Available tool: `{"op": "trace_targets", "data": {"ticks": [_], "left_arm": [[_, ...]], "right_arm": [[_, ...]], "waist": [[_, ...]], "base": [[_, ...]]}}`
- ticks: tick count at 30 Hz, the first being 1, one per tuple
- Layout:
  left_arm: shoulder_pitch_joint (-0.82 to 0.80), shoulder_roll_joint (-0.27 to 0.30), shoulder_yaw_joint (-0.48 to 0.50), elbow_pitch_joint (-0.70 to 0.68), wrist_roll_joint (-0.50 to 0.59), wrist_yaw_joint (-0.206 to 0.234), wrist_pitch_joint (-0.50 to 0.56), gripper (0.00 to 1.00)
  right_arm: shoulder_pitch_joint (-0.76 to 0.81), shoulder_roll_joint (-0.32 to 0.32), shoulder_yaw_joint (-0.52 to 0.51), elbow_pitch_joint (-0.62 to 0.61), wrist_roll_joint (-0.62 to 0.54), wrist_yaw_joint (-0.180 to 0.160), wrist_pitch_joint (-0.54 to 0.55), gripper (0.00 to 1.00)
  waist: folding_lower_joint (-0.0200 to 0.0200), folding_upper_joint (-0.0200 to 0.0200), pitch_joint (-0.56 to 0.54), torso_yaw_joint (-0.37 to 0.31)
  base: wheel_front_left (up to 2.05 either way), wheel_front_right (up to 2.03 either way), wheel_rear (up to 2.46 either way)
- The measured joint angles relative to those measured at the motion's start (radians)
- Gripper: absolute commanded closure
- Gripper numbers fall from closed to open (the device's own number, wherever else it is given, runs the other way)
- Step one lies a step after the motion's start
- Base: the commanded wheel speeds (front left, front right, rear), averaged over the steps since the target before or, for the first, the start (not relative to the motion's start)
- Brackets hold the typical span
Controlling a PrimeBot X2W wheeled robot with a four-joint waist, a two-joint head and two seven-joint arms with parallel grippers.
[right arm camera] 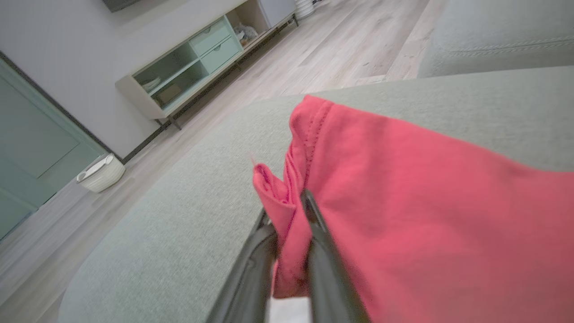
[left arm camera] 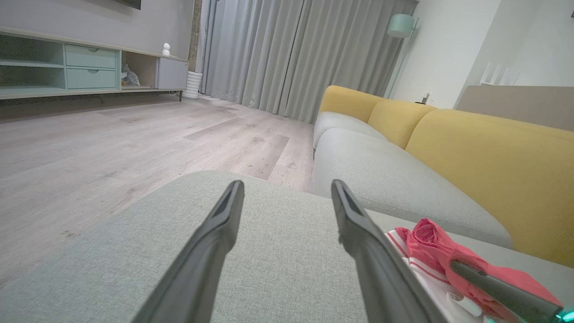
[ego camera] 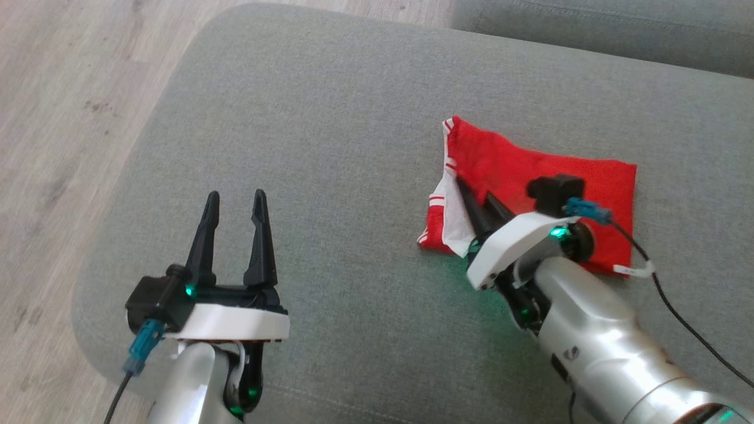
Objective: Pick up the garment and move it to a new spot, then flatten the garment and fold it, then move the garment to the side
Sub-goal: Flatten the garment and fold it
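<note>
A red garment (ego camera: 530, 171) with white striped trim lies folded on the grey sofa cushion (ego camera: 330, 129), right of centre. My right gripper (ego camera: 471, 191) is shut on the garment's left edge, and the red cloth (right arm camera: 287, 224) is pinched between its two dark fingers. My left gripper (ego camera: 234, 200) hovers open over bare cushion at the lower left, well apart from the garment. In the left wrist view the garment (left arm camera: 430, 251) shows at the lower right, beyond the spread fingers (left arm camera: 358, 237).
The cushion's rounded left edge drops to a pale wood floor (ego camera: 65, 106). A second grey cushion (ego camera: 618, 29) lies at the top right, with yellow backrests (left arm camera: 489, 157) behind. A cable (ego camera: 677, 306) trails from the right wrist. A low cabinet (left arm camera: 85, 67) stands across the room.
</note>
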Motion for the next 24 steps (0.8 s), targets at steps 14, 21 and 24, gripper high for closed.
{"op": "trace_targets", "data": {"ticks": [14, 21, 24], "left_arm": [[0.001, -0.001, 0.081, -0.026, 0.043, -0.009, 0.000, 0.00], [0.004, -0.001, 0.103, -0.044, 0.061, -0.010, 0.000, 0.00], [0.009, -0.001, 0.104, -0.044, 0.064, -0.010, 0.000, 0.00]], "right_arm": [[-0.054, 0.000, -0.166, -0.119, -0.203, 0.000, -0.011, 0.00], [0.115, -0.002, -0.538, -0.360, -0.565, 0.000, -0.013, 0.00], [0.240, -0.001, -0.619, -0.453, -0.649, 0.000, -0.013, 0.00]], "waist": [[-0.0001, 0.0000, -0.029, -0.131], [0.0000, 0.0000, -0.036, -0.225], [-0.0001, 0.0000, -0.039, -0.258]], "base": [[0.00, 0.00, 0.00], [0.00, 0.00, 0.00], [0.00, 0.00, 0.00]]}}
